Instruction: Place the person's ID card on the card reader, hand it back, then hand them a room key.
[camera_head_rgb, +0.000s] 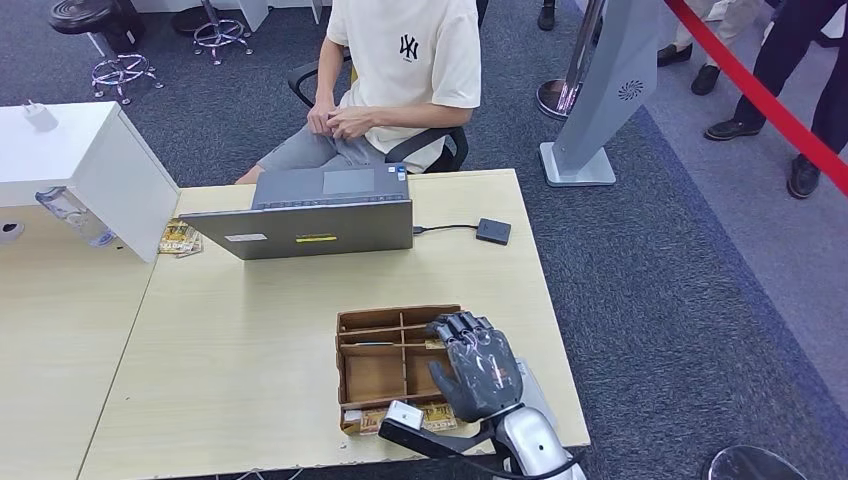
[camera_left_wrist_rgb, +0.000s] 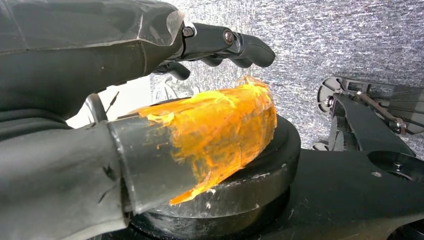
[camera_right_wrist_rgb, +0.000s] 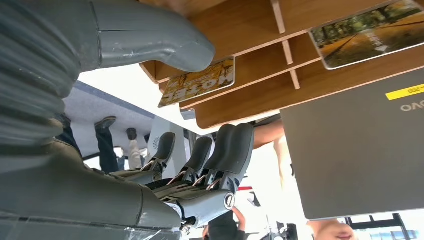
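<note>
Right hand hovers with fingers spread, holding nothing, over the brown wooden compartment tray, seemingly lining up on a room-key card.

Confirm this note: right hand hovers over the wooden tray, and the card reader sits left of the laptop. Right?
Not quite. The right hand does hover over the wooden tray, but the card reader sits right of the laptop, cabled to it, as the head view shows.
</note>
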